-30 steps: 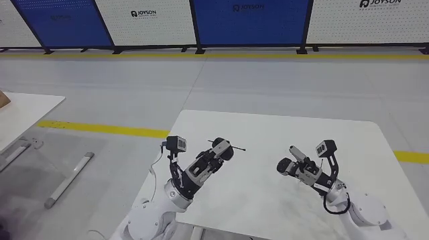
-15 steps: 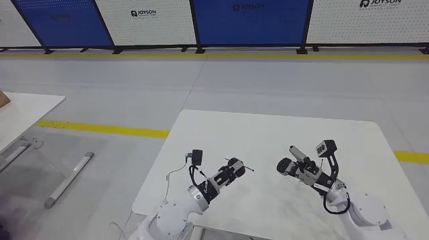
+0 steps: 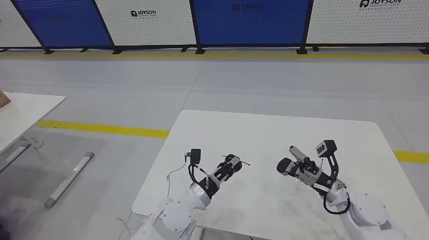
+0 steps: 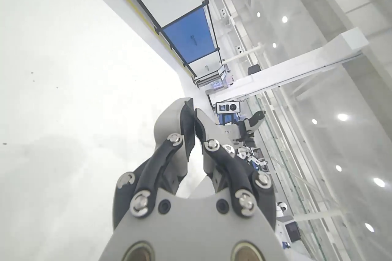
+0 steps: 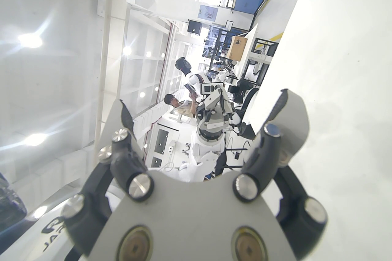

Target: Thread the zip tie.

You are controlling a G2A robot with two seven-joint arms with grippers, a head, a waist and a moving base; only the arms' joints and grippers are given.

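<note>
Threading looks hardly begun: the left tool, pressed together, pinches the thin dark zip tie well above the tabletop, while the right tool waits spread and empty, well apart, with no loop yet formed.

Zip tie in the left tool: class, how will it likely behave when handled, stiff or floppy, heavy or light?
The zip tie is a thin dark strip, so probably very light. Its free end juts from the shut left tool fairly straight, not drooping, suggesting springy rather than floppy. So narrow, it may pivot in the grip.
</note>
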